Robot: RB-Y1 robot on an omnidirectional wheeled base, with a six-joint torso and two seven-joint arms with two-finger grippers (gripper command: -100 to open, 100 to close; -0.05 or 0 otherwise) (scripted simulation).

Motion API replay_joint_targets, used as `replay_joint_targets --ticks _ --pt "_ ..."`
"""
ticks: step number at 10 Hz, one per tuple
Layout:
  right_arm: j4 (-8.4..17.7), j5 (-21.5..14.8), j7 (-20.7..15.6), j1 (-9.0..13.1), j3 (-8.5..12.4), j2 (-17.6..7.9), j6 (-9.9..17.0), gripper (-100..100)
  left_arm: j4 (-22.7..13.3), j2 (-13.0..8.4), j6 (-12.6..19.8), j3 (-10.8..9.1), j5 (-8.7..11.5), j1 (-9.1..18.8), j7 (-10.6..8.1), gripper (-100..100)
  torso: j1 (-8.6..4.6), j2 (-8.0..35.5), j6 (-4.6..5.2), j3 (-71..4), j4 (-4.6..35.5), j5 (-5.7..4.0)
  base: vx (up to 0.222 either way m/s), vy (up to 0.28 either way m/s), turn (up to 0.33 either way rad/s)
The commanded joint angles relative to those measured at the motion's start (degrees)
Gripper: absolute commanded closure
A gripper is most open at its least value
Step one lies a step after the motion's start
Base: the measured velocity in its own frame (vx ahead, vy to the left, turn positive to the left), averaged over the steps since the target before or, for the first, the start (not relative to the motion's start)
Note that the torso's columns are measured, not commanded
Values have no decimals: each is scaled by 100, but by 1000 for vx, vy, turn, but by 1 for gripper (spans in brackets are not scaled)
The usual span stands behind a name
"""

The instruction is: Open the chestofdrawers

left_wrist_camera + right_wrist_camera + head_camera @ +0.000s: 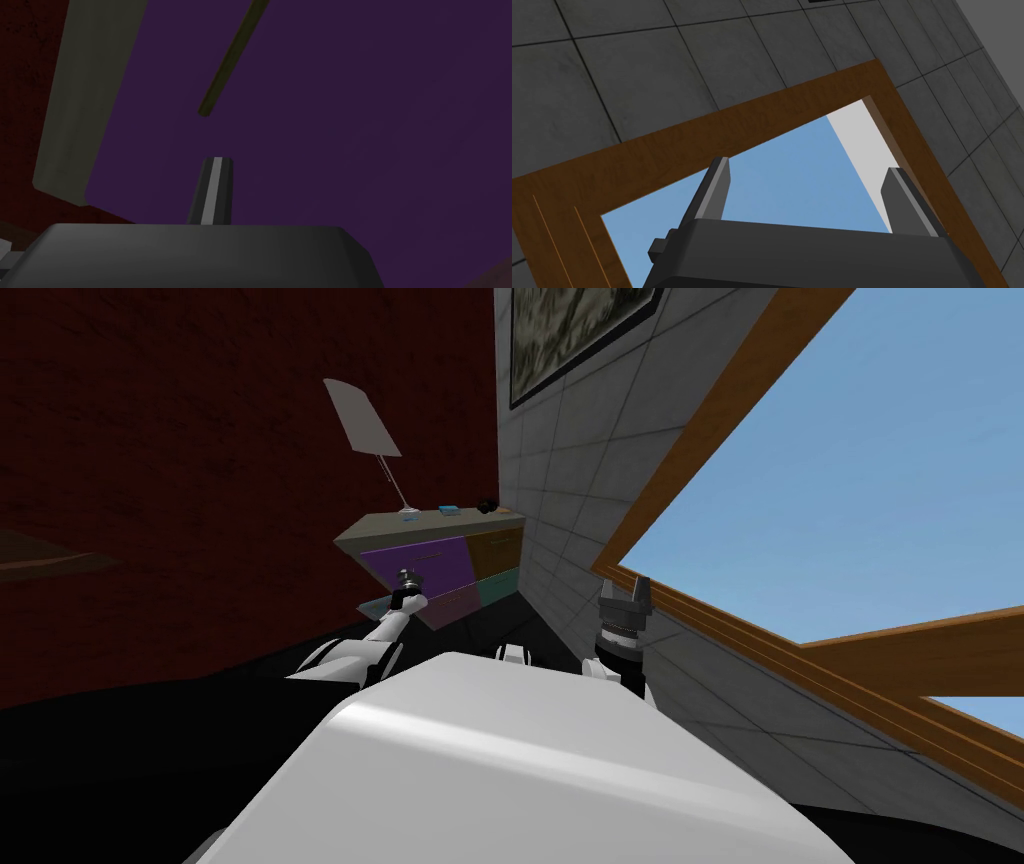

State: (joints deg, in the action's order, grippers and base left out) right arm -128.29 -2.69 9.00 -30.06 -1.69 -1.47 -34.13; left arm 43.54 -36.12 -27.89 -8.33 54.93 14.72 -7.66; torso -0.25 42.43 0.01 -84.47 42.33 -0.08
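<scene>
The chest of drawers (450,550) stands in the corner where the dark red wall (200,438) meets the grey tiled wall (570,458). It has a grey-beige top and purple, brown and teal fronts. The left hand (408,579), closed on nothing, is close against the upper purple front (350,125), apart from the end of its olive bar handle (231,57). The right hand (807,166) is raised, its fingers spread.
</scene>
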Motion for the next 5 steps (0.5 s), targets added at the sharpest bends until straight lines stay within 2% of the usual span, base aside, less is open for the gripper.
replay_joint_targets --ticks 1,2,3,5 --pt "0 0 0 0 0 0 0 0 42 -37 55 5 18 7 17 100 10 -16 0 -10 -5 3 -120 -130 18" --pt "0 0 0 0 0 0 0 0 46 -25 46 -6 18 -1 23 100 28 -18 -1 -13 -6 8 -59 -58 7" --pt "0 0 0 -1 1 -1 0 0 30 -97 134 -34 68 28 34 -100 54 -35 -1 -21 -10 15 59 44 -7" --pt "0 0 0 -4 3 -3 -1 0 15 -156 200 -56 108 52 40 -100 69 -61 -1 -39 -19 22 128 109 -9"
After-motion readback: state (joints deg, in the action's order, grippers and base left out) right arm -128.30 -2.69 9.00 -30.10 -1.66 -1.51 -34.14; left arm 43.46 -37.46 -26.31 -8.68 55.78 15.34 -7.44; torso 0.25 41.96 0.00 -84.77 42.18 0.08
